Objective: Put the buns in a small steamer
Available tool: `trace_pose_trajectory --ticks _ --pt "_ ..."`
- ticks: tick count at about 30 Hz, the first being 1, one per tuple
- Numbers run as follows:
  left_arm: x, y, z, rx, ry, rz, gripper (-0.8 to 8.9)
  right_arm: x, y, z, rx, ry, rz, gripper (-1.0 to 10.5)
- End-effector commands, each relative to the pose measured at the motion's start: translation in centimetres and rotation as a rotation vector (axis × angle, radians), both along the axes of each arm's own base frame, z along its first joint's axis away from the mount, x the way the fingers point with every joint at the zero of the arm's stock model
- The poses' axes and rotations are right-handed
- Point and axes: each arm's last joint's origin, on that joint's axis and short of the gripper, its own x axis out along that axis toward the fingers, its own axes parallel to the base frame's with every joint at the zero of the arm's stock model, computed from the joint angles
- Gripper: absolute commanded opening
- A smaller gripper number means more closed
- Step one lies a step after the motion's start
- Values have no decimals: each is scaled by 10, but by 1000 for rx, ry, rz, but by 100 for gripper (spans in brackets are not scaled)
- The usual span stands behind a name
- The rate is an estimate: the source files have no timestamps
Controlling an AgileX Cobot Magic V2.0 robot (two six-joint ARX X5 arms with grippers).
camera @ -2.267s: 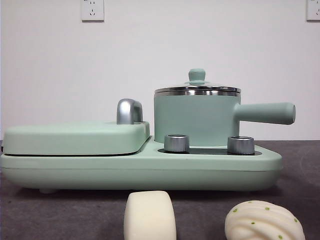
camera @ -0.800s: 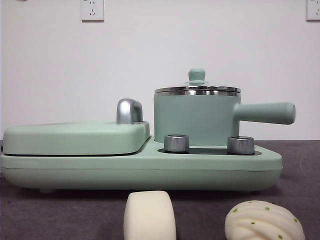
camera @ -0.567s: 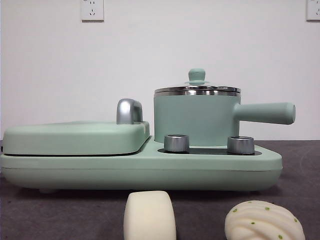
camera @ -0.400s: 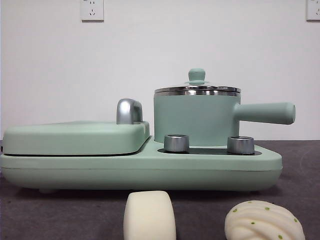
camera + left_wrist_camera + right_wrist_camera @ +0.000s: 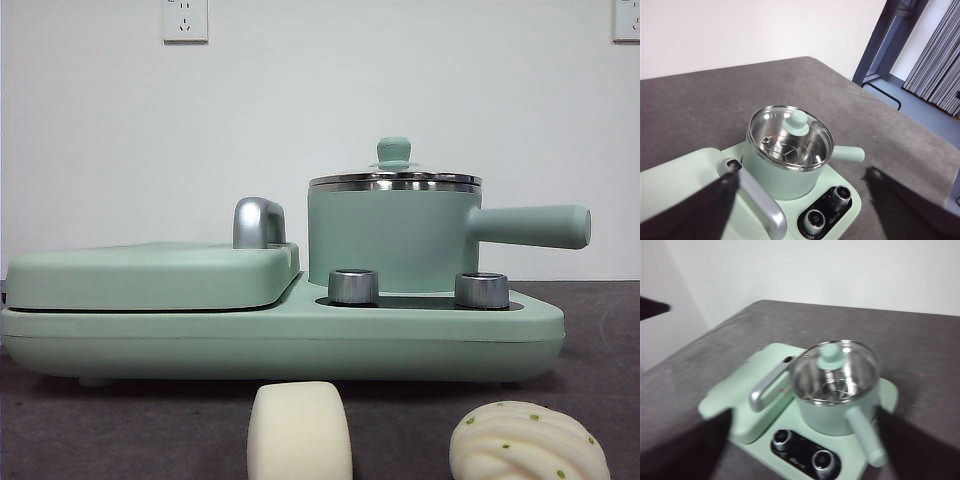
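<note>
The small round mint-green steamer pot sits on the pale green cooker base, and its glass lid with a steel rim and green knob is on. The smooth cream bun shaped like a short roll and the round swirled white bun with green specks lie on the dark grey surface near its front edge, just in front of the cooker.

The lid probably has to come off first. A hand should pinch the little knob from straight above and lift it gently. Soft buns need a light squeeze.

Both wrist views look down through the lid into the bare pot, but show no buns. Only the front view shows the buns, and no hands. Each hand's own jaws are dark blurs far apart, released and holding nothing.
</note>
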Motion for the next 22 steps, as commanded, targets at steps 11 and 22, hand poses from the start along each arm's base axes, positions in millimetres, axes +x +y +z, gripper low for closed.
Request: trace_pose_trajectory --ticks 11,22 --pt "2 -1 5 -33 14 -2 469 -1 0 5 29 2 -5 617" --pt "46 -16 17 -4 116 -10 469 -1 0 5 41 11 -8 617"
